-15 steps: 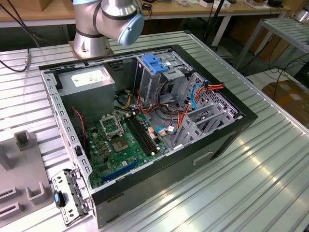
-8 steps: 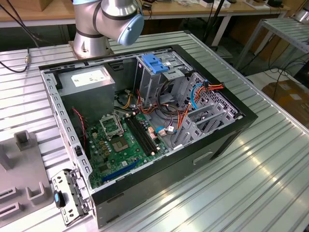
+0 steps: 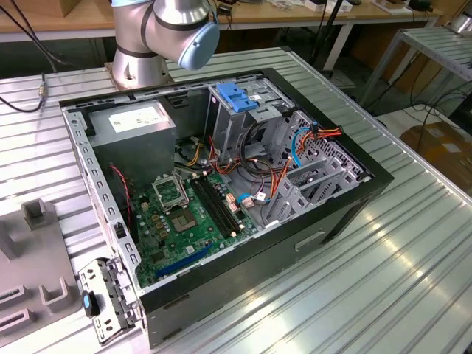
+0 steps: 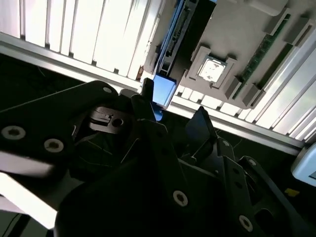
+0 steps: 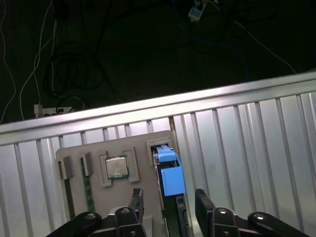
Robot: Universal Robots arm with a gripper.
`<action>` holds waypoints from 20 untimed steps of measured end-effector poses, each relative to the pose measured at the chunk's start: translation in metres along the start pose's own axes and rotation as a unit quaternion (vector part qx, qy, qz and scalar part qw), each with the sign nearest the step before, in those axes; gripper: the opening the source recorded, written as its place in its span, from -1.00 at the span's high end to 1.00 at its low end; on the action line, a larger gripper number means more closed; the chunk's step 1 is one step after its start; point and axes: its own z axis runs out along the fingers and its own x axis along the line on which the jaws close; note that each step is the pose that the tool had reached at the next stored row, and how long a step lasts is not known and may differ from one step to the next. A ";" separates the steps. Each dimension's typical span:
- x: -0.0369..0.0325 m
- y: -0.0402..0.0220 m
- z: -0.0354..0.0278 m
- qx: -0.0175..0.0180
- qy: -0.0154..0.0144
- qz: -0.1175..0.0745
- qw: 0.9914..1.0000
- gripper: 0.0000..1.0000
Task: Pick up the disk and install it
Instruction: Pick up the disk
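- We see the disk (image 5: 172, 181), a flat silver-grey metal hard drive with blue plastic rails, standing on edge in a slot of the pale grey plastic fixture plate (image 5: 140, 143). The plate lies on the ribbed aluminium table (image 5: 247, 148).
- The black two-finger gripper (image 5: 168, 193) hangs just over the disk with its jaws partly open. One of its fingers (image 5: 137, 200) is on each side of the blue rail, apart from it, and the gripper holds nothing.
- In the second wrist view the disk (image 4: 163, 91) lies just beyond the fingertips.
- We judge the task barely begun, with neither pick-up nor installation done.
- In the exterior view the open black desktop computer case (image 3: 346, 214), with its metal drive cage and blue plastic latch (image 3: 240, 96), sits well apart.
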 end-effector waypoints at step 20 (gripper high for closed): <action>0.0023 0.0129 0.0236 0.024 -0.001 -0.062 0.998 -0.08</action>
